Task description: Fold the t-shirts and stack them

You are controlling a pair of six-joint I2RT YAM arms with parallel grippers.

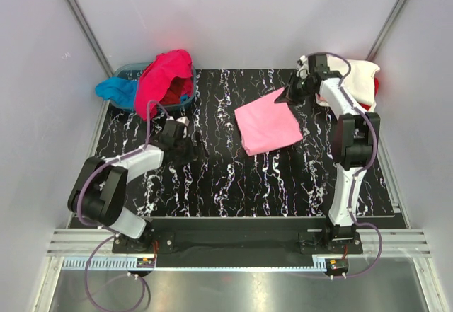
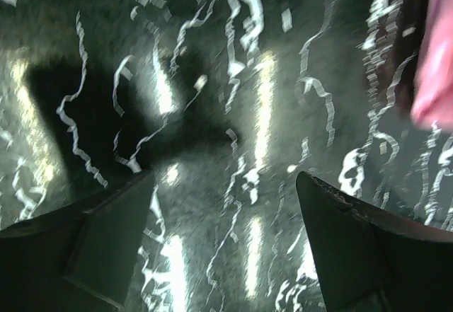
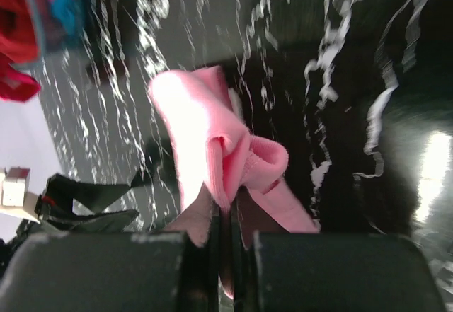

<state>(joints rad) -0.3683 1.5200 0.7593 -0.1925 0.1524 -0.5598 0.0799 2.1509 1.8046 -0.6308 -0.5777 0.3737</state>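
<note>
On a black surface (image 1: 212,185) veined with white, closed in by plain white walls (image 1: 233,15) on three sides, we see two arms at work from the near edge. A metal rail runs along the front below their bases.

Right of centre lies the light pink t-shirt (image 1: 267,129), folded into a flat four-sided shape and turned on the diagonal. It is nearly as wide as it is long, so we cannot name a clear long axis. One corner points to the far right, the opposite one toward the near left. At that far corner the right gripper (image 1: 289,94) is closed tight on a bunched fold of the pink cloth; its wrist camera shows the fabric pinched between the fingers, which leave only a thin line between them.

The left gripper (image 1: 197,144) sits left of centre, low over bare surface, jaws spread wide and holding nothing, well apart from the pink cloth.

At the far left a grey-blue basin (image 1: 131,66) holds a hot pink t-shirt (image 1: 166,75) heaped over its rim, with a bright blue t-shirt (image 1: 117,89) spilling out to its left. At the far right, behind the right arm, a cream white t-shirt (image 1: 361,77) lies folded on a red one.
</note>
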